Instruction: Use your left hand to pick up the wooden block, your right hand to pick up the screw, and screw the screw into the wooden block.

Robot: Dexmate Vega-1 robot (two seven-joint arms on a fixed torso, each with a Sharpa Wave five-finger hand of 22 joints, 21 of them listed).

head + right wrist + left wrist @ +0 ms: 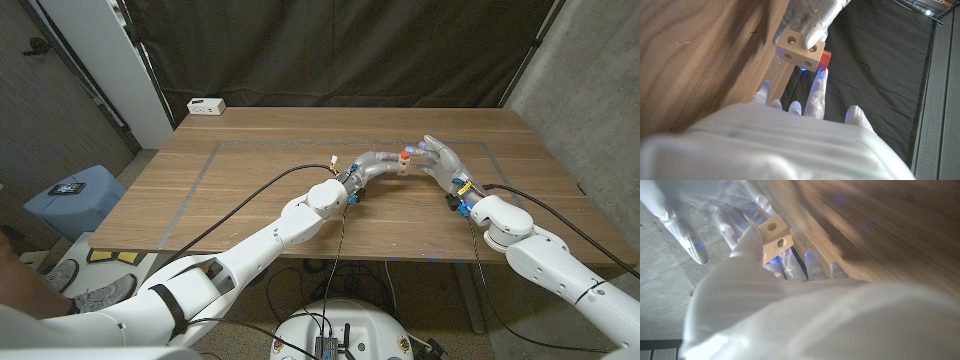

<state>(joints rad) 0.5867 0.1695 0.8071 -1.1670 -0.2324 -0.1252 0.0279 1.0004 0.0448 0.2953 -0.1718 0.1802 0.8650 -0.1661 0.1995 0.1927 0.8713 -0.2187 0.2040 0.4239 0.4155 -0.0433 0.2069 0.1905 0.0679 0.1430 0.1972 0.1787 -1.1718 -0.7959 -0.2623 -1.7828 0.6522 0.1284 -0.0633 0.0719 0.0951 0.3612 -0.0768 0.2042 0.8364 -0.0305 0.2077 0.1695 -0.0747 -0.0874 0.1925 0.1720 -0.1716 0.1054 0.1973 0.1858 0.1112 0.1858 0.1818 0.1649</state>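
Observation:
Above the middle of the table my two hands meet. My left hand grips a pale wooden block with round holes in its faces; in the right wrist view the block hangs under the left hand's fingers. A red-headed screw sits against the block's far side, at the tips of my right hand. In the head view the screw shows as a red spot between the hands, with the right hand open and reaching toward it.
A small white box lies at the table's back left corner. A blue stool stands on the floor beyond the left edge. Grey tape lines mark a rectangle on the tabletop. A black curtain hangs behind.

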